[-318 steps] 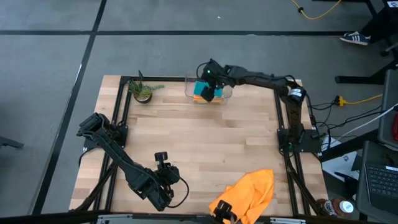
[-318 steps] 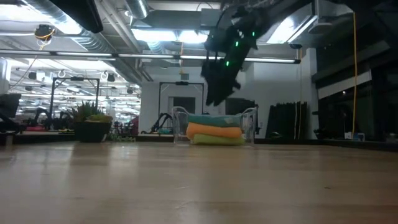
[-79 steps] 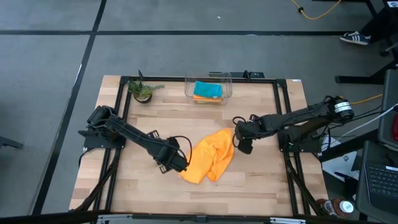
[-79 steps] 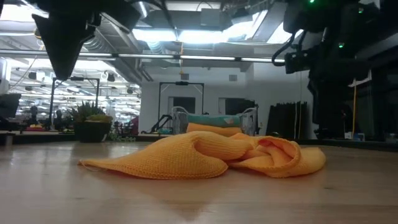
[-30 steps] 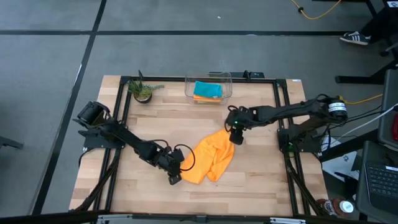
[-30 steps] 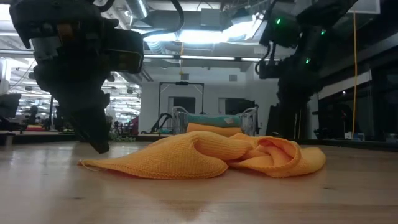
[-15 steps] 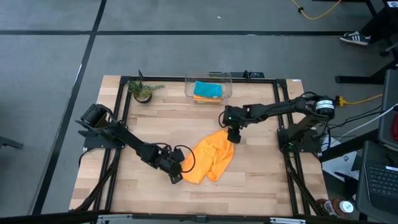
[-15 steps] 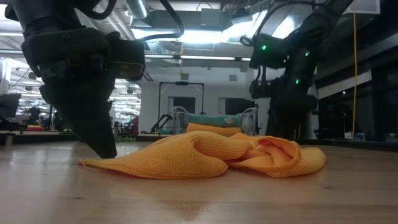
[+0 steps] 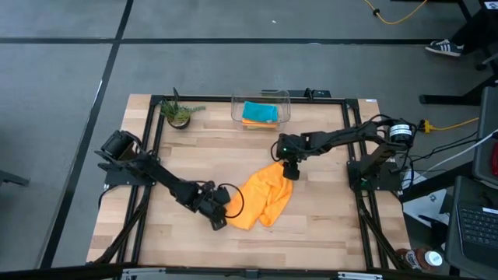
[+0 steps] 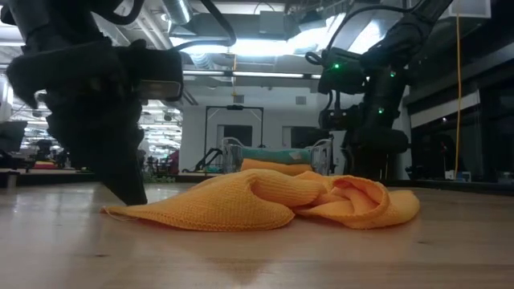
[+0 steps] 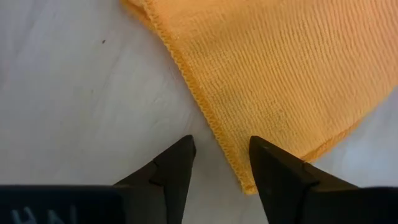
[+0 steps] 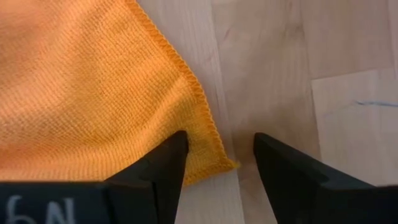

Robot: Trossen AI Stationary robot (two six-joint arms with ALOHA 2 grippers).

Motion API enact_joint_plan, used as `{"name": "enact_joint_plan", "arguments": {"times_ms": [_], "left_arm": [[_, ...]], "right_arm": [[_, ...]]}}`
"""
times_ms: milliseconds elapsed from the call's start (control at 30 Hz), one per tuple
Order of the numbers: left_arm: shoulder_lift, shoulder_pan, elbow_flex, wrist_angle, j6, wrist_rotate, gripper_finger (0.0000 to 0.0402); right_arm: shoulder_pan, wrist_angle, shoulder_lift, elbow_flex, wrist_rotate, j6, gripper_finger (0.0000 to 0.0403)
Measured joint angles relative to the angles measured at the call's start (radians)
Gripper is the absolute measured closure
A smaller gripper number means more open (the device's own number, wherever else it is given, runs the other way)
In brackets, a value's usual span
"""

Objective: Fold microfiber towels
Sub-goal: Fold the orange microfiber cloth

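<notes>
The wooden table [image 9: 311, 225] carries a dark metal frame along its edges, and both dark arms reach in over it from opposite sides. The left arm stretches low from the table's left edge toward the middle, bent at the elbow, with its wrist angled down at the near-left corner of the crumpled orange towel [image 9: 264, 196]. The right arm extends from the right edge in a long, nearly straight line, its wrist tipped down over the towel's far-right corner.

The orange towel lies bunched in the middle of the table, rumpled into folds, as the low view shows [image 10: 273, 201].

At the far edge stands a clear plastic bin [image 9: 285, 117], holding a teal towel [image 9: 261, 110] on top of another orange towel [image 9: 250, 122]. A small potted plant [image 9: 178, 115] sits at the far-left corner.

The left gripper [image 11: 219, 158] is partly open, its fingers straddling the stitched hem of the orange towel at a corner, with the hem running between them; it has not closed on the cloth. The right gripper [image 12: 217, 152] is likewise partly open, its fingers on either side of a corner tip of the same towel, one finger over the cloth and the other over bare wood, gripping nothing.
</notes>
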Motion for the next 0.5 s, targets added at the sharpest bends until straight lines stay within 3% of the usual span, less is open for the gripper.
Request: {"name": "enact_joint_plan", "arguments": {"times_ms": [233,500], "left_arm": [[0.006,-0.034,-0.008,0.039,0.153,-0.07,0.0259],[0.032,-0.045,-0.003,0.065,0.27,-0.084,0.0261]], "right_arm": [[0.0,0.01,-0.004,-0.001,0.006,0.019,0.0208],[-0.001,0.045,-0.004,-0.002,0.022,0.044,0.0208]]}}
